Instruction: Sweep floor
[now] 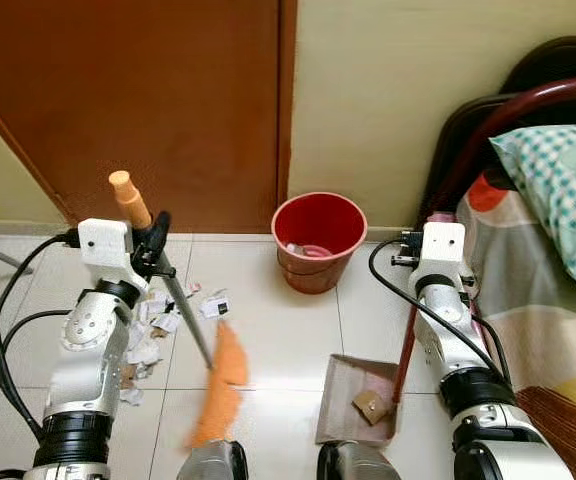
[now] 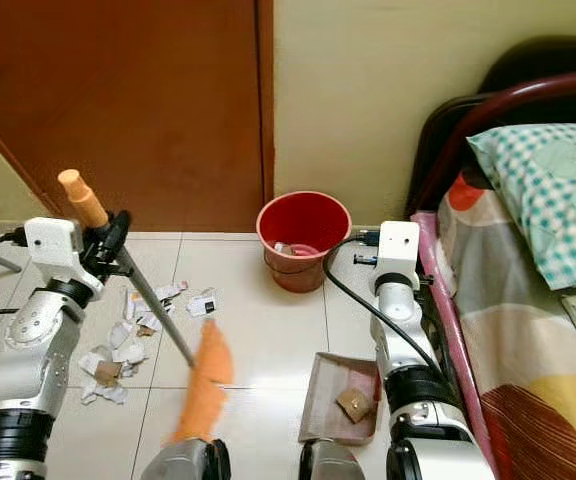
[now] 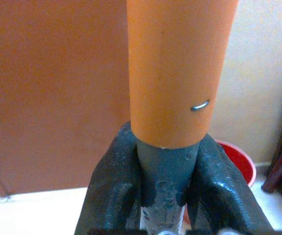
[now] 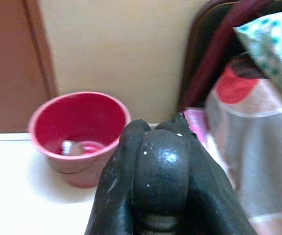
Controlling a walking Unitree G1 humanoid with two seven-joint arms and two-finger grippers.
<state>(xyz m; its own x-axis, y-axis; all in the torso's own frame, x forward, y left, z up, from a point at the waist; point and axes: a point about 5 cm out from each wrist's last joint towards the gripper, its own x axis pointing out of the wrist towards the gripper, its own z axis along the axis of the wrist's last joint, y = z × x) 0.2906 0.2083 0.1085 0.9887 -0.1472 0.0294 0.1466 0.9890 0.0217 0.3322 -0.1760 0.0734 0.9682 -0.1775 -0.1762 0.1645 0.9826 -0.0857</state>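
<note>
One bucket [image 1: 318,240] stands on the floor against the wall; everything else is counted from it. One door [image 1: 148,100] is just beside it on the robot's left. One broom [image 1: 183,320] is held in the left gripper, to the left of the bucket, and one pile of scraps [image 1: 158,325] lies farther left, the pieces too many and too small to count. One dustpan [image 1: 358,400] sits nearer the robot than the bucket, with one brown scrap [image 1: 370,405] in it. One bed [image 1: 548,300] is to the right of the bucket, carrying one pillow [image 1: 563,190]. Two grippers: the left [image 1: 158,232] and the right [image 4: 155,161].
</note>
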